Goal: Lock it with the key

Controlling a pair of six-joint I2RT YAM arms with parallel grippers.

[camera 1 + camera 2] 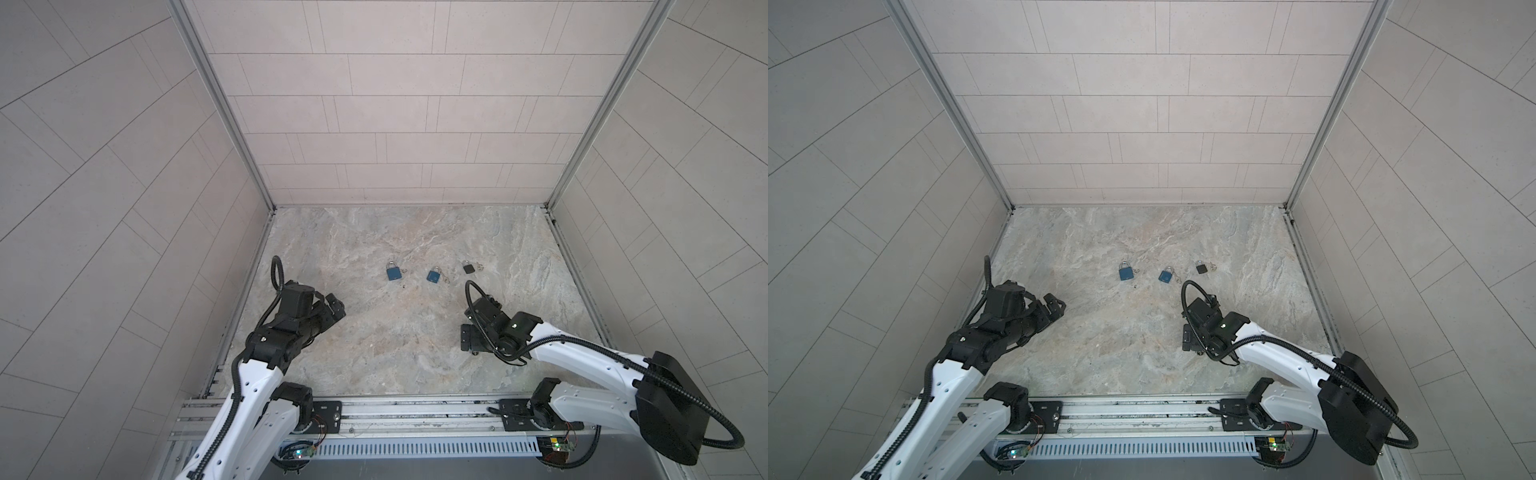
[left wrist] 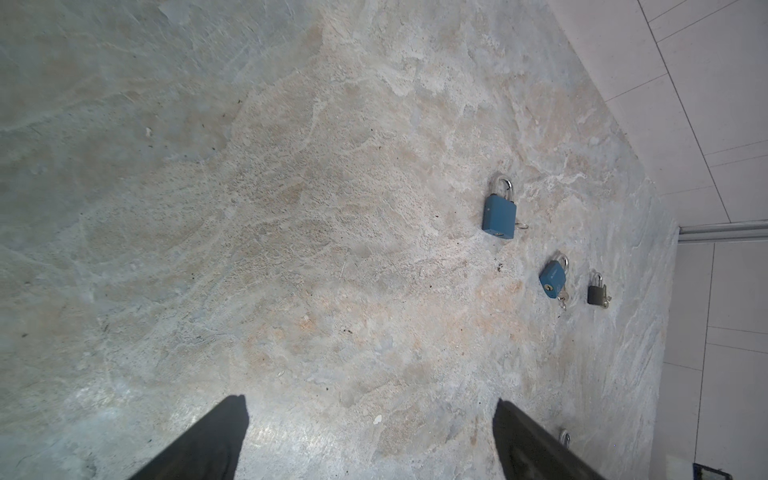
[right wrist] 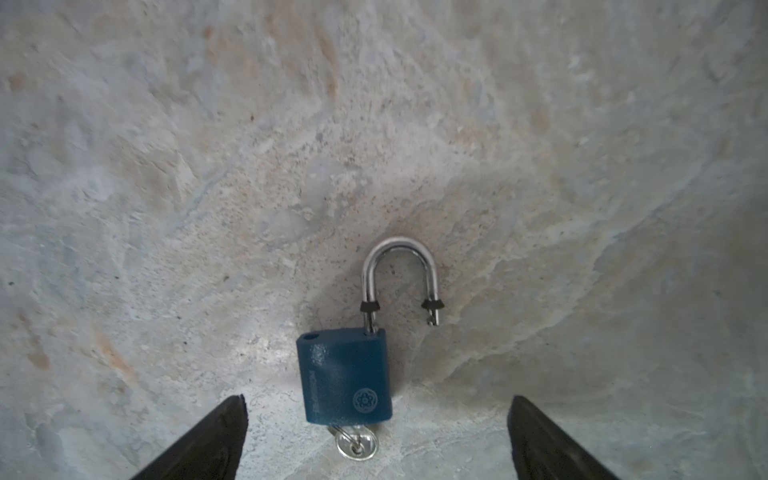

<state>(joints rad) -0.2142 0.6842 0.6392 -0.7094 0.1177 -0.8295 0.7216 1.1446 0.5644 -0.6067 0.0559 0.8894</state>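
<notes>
A blue padlock (image 3: 345, 374) lies flat on the stone table with its steel shackle (image 3: 399, 274) swung open and a key (image 3: 356, 444) in its underside. My right gripper (image 3: 377, 409) hangs open straight above it, its fingers wide of the body and touching nothing. In both top views the right gripper (image 1: 467, 337) (image 1: 1188, 336) hides this padlock. My left gripper (image 2: 370, 411) (image 1: 338, 307) is open and empty over bare table at the left; only the padlock's shackle tip (image 2: 564, 436) peeks from behind one finger.
Three more padlocks lie in a row farther back: two blue (image 1: 394, 272) (image 1: 434, 275) and a small dark one (image 1: 468, 267), each with keys beside it and its shackle closed. Tiled walls enclose the table (image 1: 374, 353) on three sides.
</notes>
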